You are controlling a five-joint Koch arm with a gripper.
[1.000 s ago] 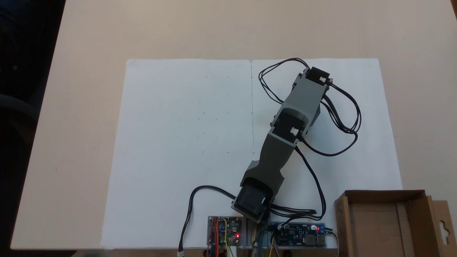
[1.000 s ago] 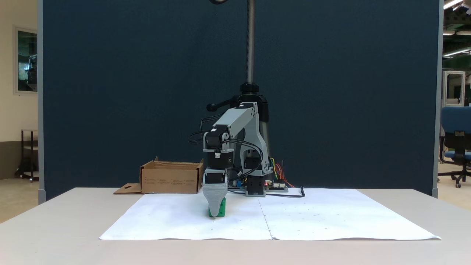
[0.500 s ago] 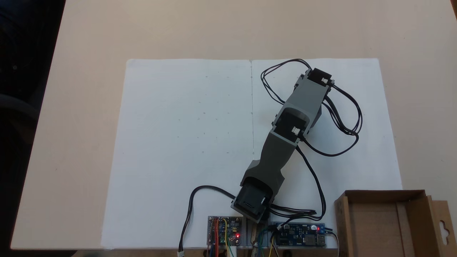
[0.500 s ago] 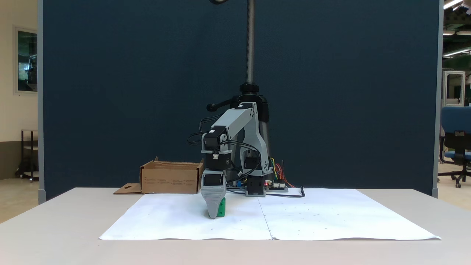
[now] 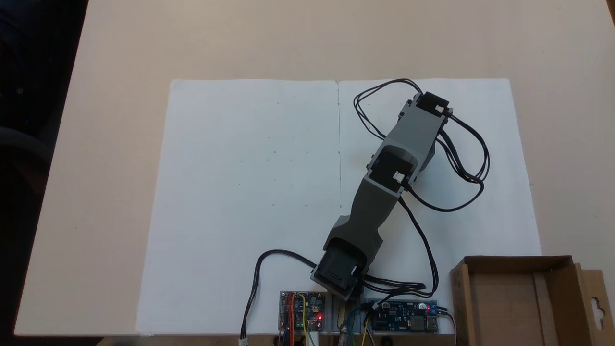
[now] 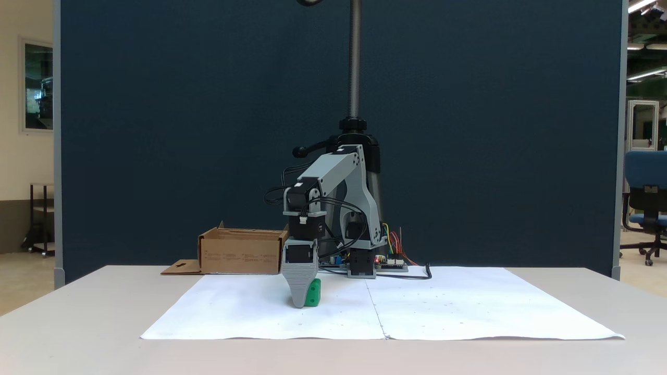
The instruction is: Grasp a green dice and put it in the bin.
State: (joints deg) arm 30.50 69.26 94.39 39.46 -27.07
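A fixed view, side-on — the gripper [image 6: 299,302] has shifted slightly left, uncovering more of the green dice [image 6: 313,292]; its jaw state I cannot tell.

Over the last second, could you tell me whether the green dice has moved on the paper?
Yes. In a fixed view, the green dice has shifted slightly right, towards the paper's centre seam, and sits a little higher, with the gripper against it.

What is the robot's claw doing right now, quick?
Gripper: down at the green dice; only one jaw shows, so open or closed cannot be told.
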